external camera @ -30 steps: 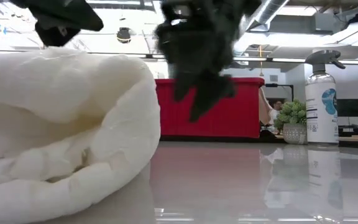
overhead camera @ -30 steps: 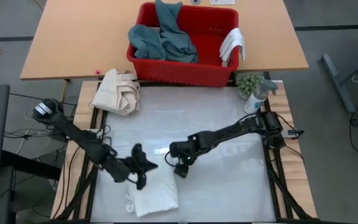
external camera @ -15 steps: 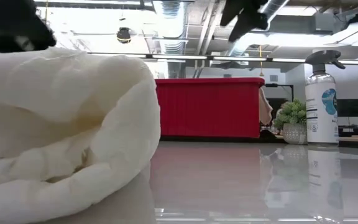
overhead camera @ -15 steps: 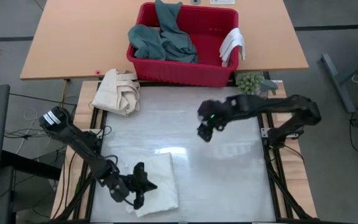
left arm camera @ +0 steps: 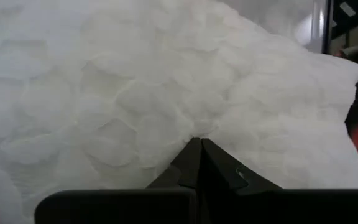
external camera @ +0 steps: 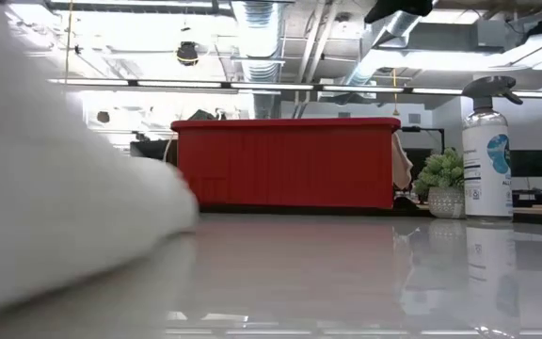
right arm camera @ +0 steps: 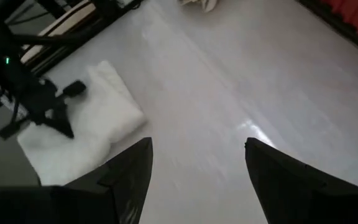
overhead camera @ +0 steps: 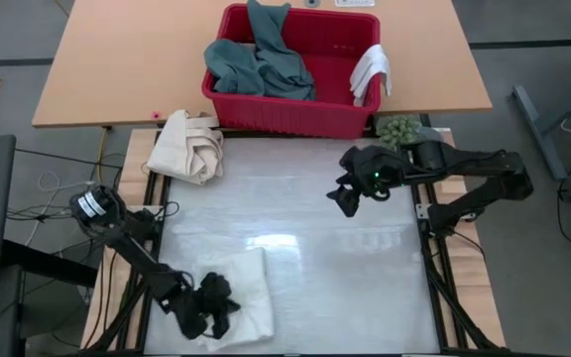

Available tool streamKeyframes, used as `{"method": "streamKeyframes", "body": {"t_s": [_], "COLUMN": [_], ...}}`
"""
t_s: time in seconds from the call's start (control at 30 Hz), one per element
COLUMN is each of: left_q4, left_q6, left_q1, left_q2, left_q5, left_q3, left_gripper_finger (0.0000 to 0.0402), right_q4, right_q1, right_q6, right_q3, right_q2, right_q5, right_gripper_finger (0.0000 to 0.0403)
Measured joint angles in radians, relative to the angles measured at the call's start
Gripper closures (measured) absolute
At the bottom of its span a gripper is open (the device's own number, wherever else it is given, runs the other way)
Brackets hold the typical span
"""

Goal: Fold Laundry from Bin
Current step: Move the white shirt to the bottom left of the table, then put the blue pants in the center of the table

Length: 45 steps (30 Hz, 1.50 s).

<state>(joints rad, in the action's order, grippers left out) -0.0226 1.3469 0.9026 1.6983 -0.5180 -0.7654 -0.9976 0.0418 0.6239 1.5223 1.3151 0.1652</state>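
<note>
Now white towel point(overhead camera: 251, 293) lies flat, left gripper point(overhead camera: 216, 312) atop.

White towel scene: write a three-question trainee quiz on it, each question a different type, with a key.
1. True or false: the left gripper is pressed onto the folded white towel.
2. Where is the teal garment? A) in the red bin B) on the white work surface C) in the right gripper
3. Fill in: the right gripper's fingers are ____ and hold nothing.

Key: 1 true. 2 A. 3 open.
</note>
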Motion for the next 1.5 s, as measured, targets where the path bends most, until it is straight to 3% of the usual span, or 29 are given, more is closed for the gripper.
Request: {"method": "streamKeyframes", "body": {"t_s": [0.2,0.33,0.47,0.7,1.0,1.13,1.27,1.5], "left_q4": [-0.218,-0.395,-0.536,-0.488,-0.602,-0.610,-0.754,-1.076], "left_q6": [0.385,0.537,0.607,0.625,0.720,0.640,0.614,0.645], "left_q1": [0.183,0.253,0.272,0.345,0.348,0.333,0.331,0.217], "left_q2": [-0.038,-0.075,-0.118,-0.179,-0.185,-0.218,-0.263,-0.395], "left_q5": [-0.040,-0.034,0.027,0.122,0.066,0.002,-0.116,-0.561], "left_q3": [-0.002,-0.002,-0.001,0.000,-0.084,-0.201,-0.334,-0.483], "left_gripper_finger": [0.0401,0.0401,0.0401,0.0401,0.0401,0.0401,0.0401,0.0401], "right_q4": [0.019,0.032,0.050,0.083,0.088,0.099,0.102,0.107], "right_q1": [0.061,0.103,0.133,0.168,0.144,0.119,0.071,-0.042], "right_q6": [0.034,0.050,0.050,0.049,-0.029,-0.073,-0.132,-0.259], "right_q3": [0.000,0.000,0.000,0.000,0.000,0.000,0.000,0.000], "right_q2": [0.040,0.086,0.134,0.167,0.154,0.138,0.101,0.050], "right_q5": [0.023,0.052,0.051,0.050,0.050,0.046,0.047,0.055], "right_gripper_finger": [0.0122,0.0122,0.0122,0.0122,0.0122,0.0122,0.0122,0.0122]}}
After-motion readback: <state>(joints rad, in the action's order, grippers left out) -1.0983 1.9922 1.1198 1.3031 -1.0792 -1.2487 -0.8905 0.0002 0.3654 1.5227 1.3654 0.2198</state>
